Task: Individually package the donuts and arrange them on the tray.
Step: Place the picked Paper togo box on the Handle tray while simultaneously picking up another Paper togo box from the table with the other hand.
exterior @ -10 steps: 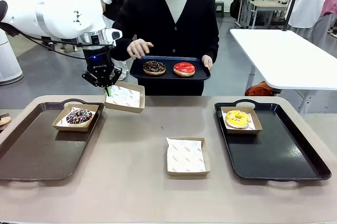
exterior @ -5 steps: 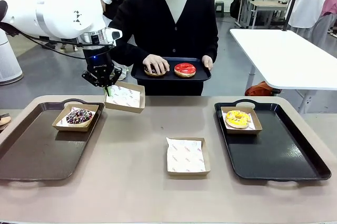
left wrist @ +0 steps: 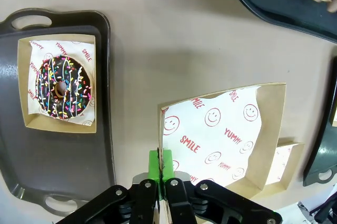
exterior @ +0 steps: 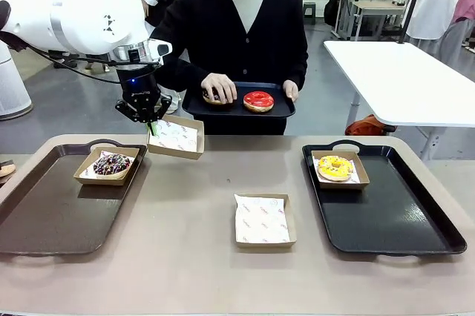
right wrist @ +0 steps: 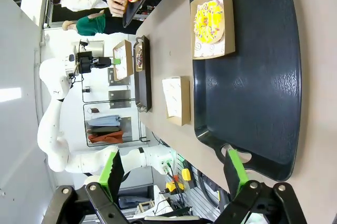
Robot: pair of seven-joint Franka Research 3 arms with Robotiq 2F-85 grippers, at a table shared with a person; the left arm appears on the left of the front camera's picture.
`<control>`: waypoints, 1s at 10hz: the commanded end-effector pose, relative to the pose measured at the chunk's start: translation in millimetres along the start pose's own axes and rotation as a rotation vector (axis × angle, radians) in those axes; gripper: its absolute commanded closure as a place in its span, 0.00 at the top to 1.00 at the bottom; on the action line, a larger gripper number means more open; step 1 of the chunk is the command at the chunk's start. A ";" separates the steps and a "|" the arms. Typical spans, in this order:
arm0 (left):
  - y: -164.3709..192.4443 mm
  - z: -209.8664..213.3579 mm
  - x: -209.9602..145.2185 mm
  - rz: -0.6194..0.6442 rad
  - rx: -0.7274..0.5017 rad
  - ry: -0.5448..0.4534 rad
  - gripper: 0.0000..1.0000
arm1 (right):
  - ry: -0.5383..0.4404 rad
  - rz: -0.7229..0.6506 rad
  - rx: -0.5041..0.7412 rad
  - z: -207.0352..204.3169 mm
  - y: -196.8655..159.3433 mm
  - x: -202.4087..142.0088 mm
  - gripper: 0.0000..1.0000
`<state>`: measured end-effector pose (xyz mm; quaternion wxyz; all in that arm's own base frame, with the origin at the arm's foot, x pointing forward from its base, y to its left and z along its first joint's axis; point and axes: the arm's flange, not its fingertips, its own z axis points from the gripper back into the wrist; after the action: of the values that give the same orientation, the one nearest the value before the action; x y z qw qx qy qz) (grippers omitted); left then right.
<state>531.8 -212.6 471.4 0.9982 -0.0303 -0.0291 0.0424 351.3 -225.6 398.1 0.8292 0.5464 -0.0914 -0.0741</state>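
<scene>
Over the table (exterior: 223, 175) at ten o'clock, a paper-lined carton (exterior: 176, 138) is held tilted by the clamped left gripper (exterior: 151, 124), apparently for the donut (exterior: 208, 99) under the person's hand (exterior: 220, 87); the right gripper (right wrist: 174, 163) is spread wide, empty.

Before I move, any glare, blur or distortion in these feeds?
Front view: sharp, evenly lit. Left wrist view: print on the paper-lined brown cardboard box reads crisply. Right wrist view: rolled sideways, beige table edge bowed, pale glare patch on the black plastic tray.
</scene>
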 end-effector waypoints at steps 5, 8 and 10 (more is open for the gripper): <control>0.7 1.9 -1.3 -0.001 -0.003 -0.009 0.00 | 0.002 -0.010 -0.006 0.4 2.1 -0.7 1.00; 0.7 1.9 -1.3 -0.001 -0.003 -0.009 0.00 | 0.002 -0.010 -0.006 0.4 2.1 -0.7 1.00; 0.7 1.9 -1.3 -0.001 -0.003 -0.009 0.00 | 0.002 -0.010 -0.006 0.4 2.1 -0.7 1.00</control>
<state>531.9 -212.5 471.4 0.9982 -0.0303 -0.0292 0.0425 351.3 -225.6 398.1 0.8292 0.5464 -0.0914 -0.0741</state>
